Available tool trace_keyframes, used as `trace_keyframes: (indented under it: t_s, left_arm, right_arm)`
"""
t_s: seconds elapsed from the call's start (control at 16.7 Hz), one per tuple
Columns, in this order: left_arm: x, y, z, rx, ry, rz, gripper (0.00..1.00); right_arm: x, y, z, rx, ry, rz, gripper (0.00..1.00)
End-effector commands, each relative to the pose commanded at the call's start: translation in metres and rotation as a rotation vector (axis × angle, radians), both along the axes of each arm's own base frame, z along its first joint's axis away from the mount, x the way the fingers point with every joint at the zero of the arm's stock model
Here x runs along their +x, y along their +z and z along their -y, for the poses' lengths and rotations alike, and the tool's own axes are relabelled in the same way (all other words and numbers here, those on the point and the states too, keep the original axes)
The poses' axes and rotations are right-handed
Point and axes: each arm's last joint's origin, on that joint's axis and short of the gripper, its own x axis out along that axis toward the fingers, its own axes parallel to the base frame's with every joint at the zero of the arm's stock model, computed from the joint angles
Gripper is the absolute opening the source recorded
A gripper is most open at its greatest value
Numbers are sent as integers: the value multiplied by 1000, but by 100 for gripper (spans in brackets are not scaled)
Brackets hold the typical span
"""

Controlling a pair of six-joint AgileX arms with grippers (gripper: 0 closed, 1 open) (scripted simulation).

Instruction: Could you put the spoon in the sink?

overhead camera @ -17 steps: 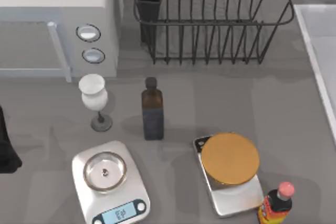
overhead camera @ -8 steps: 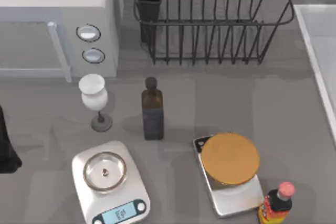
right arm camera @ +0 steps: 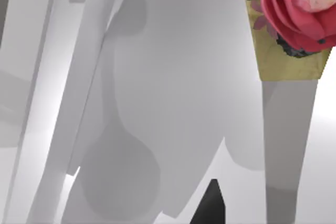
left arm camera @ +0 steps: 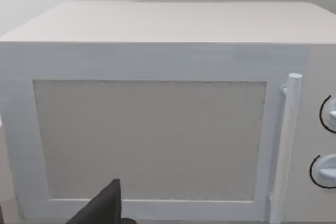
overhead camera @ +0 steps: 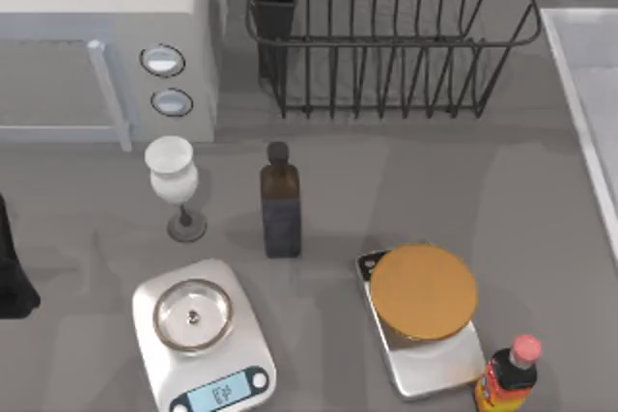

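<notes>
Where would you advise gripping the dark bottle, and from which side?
Probably around its squarish body below the neck, level from the top view's lower edge: the dark bottle stands upright, and the gap between the white scale and the steel scale leaves room.

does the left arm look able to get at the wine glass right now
Probably yes: the left arm sits at the table's left edge, and bare tabletop lies between it and the wine glass.

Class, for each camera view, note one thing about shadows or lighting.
Top view: the dark bottle throws a soft shadow onto the table. Left wrist view: the microwave is evenly lit, without glare. Right wrist view: broad soft grey shadows lie across the pale sink.
</notes>
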Motion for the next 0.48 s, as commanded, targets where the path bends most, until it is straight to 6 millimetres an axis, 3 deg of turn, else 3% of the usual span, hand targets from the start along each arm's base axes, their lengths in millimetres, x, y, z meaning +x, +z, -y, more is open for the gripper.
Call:
trace_keyframes:
  t_s: [0.24,0.48]
  left_arm:
    - [0,0,0,0,0,0,100]
    - [0,0,0,0,0,0,100]
  right_arm:
    - [0,0,0,0,0,1,0]
    - [0,0,0,0,0,1,30]
